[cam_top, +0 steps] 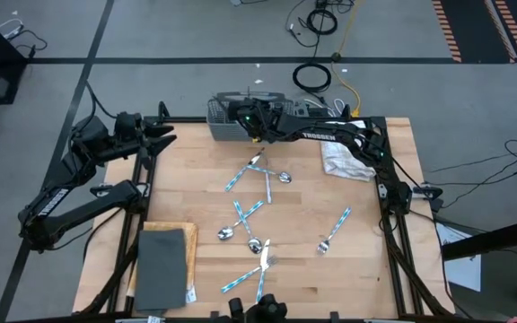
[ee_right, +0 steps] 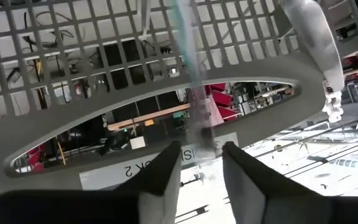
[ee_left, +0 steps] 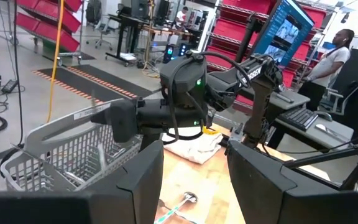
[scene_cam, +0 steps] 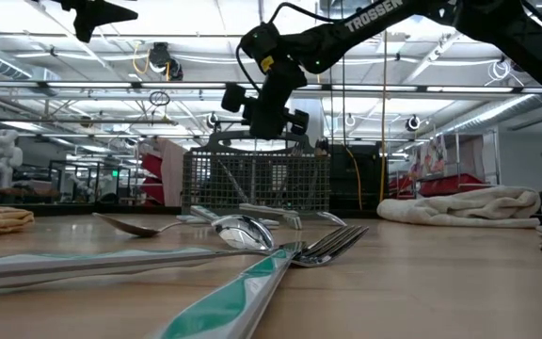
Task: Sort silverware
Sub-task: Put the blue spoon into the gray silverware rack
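High view, silverware (cam_top: 257,215): roughly ten pieces, scattered across the table's (cam_top: 366,260) centre and lower centre.
High view, basket (cam_top: 224,115): one, grey mesh, upper centre; right gripper (cam_top: 251,123) above it.
High view, left gripper (cam_top: 162,133): upper left, over the table corner, empty.
Low view, silverware: spoon (scene_cam: 243,229) and fork (scene_cam: 323,247) in foreground.
Left wrist view, fingers (ee_left: 135,180): about half open, holding nothing.
Right wrist view, fingers (ee_right: 163,168): partly parted; blurred patterned utensil (ee_right: 194,93) between them, grip uncertain.
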Action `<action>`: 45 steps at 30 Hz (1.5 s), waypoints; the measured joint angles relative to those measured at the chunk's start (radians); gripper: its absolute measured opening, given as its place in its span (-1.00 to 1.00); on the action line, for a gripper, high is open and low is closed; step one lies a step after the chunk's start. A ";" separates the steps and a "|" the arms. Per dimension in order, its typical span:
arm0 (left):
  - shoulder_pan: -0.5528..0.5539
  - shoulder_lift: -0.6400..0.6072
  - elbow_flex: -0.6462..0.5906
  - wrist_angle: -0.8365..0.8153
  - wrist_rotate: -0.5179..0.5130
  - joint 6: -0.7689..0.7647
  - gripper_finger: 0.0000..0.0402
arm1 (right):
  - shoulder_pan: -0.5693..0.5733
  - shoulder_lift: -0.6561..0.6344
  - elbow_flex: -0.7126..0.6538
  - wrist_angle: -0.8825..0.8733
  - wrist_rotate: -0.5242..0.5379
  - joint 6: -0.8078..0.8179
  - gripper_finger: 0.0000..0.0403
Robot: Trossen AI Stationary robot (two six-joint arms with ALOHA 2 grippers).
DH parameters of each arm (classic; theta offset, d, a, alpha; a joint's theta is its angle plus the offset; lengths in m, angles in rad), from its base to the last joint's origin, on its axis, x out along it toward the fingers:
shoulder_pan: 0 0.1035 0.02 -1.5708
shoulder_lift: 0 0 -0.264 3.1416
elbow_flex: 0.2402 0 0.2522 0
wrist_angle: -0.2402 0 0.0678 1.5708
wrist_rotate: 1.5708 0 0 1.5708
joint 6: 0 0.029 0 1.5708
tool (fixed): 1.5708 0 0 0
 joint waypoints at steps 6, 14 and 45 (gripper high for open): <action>0.000 0.000 0.000 0.000 -0.004 0.000 -0.09 | 0.001 0.000 0.004 0.030 0.028 0.074 -0.29; 0.000 0.002 0.000 0.009 -0.011 -0.102 -0.09 | 0.043 -0.122 0.083 0.170 0.072 0.298 -0.31; -0.602 0.668 0.055 -0.145 0.026 0.542 -0.09 | 0.291 -0.629 0.037 -1.387 -0.471 2.568 -0.32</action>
